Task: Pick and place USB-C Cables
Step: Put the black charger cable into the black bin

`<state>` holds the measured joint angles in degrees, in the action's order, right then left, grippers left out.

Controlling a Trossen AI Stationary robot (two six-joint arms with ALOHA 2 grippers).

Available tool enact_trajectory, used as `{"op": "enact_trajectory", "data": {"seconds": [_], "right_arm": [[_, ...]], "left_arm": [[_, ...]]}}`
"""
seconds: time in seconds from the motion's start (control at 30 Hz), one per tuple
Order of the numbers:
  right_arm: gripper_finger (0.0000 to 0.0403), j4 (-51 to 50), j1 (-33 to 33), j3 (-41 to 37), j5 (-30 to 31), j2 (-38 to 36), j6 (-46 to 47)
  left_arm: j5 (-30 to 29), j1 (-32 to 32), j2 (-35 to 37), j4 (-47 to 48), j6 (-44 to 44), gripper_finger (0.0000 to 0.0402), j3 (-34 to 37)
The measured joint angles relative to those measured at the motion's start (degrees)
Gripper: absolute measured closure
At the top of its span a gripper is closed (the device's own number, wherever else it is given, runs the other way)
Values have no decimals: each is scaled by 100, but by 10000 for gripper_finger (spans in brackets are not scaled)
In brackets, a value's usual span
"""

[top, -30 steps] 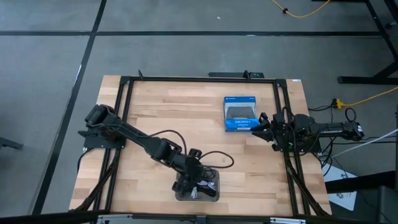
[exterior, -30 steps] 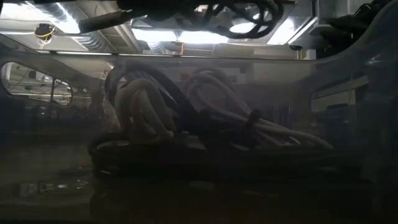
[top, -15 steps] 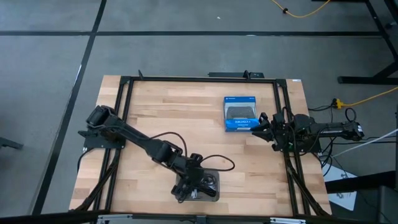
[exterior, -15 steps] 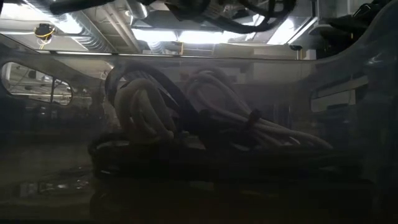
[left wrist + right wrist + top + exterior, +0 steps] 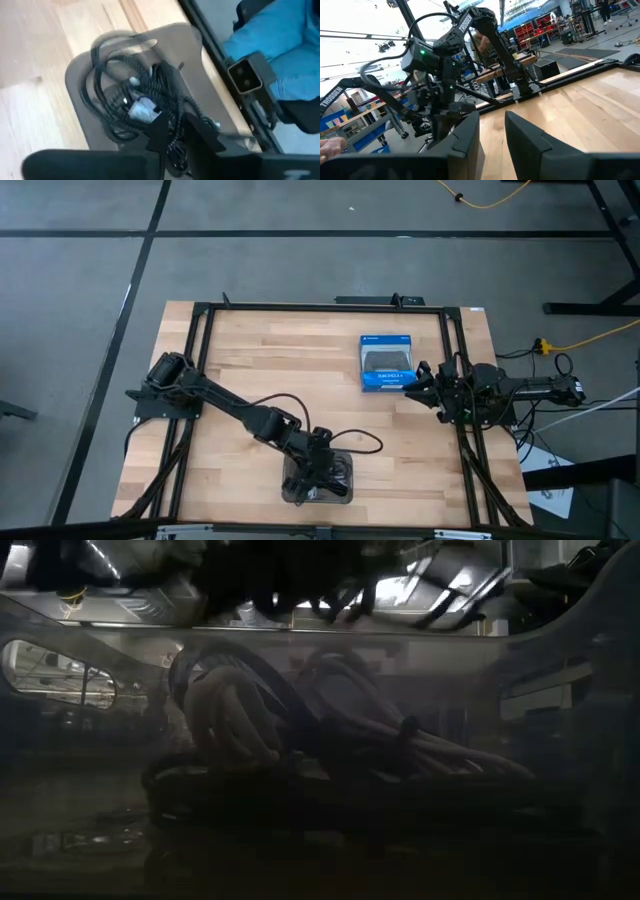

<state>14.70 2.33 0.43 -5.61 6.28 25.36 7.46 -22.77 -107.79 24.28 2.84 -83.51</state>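
Note:
The USB-C cables (image 5: 127,97) lie as a tangle of black coils with one white bundle in a clear shallow tray (image 5: 80,100) at the table's near edge, centre (image 5: 347,483). The low view looks through the tray wall at the pale and dark bundles (image 5: 340,730). My left gripper (image 5: 316,473) hangs over the tray, fingers pointing down and a narrow gap apart (image 5: 175,132), right above the pile. My right gripper (image 5: 413,377) waits at the table's right side beside a blue box (image 5: 386,363), its fingers slightly apart (image 5: 492,130). My left gripper stands over the near part of the cable pile (image 5: 172,150), coming from above. The fingers themselves hide the tips, so I cannot tell whether they touch a cable.
A black metal frame (image 5: 200,380) runs round the tabletop. The low camera (image 5: 247,77) sits on the near rail just beyond the tray, with blue cloth (image 5: 272,35) behind it. Bare wood (image 5: 300,370) lies between tray and blue box.
My left gripper has moved slightly toward the table's near edge over the tray and has come down toward the cable pile; in the low view its dark bulk now hangs lower above the bundles. The cables and the right arm have stayed put.

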Motion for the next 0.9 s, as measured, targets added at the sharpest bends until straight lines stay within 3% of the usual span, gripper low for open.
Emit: {"op": "enact_trajectory", "data": {"seconds": [0.5,0.8,0.9], "right_arm": [[305,-47,0,0,-2,4,-11],[305,-76,0,0,-48,4,-11],[305,-94,0,-1,-52,4,-13]], "left_arm": [[319,77,290,26,448,337,-8],[374,101,-115,56,471,336,-1],[647,114,-279,-85,624,336,3]]}}
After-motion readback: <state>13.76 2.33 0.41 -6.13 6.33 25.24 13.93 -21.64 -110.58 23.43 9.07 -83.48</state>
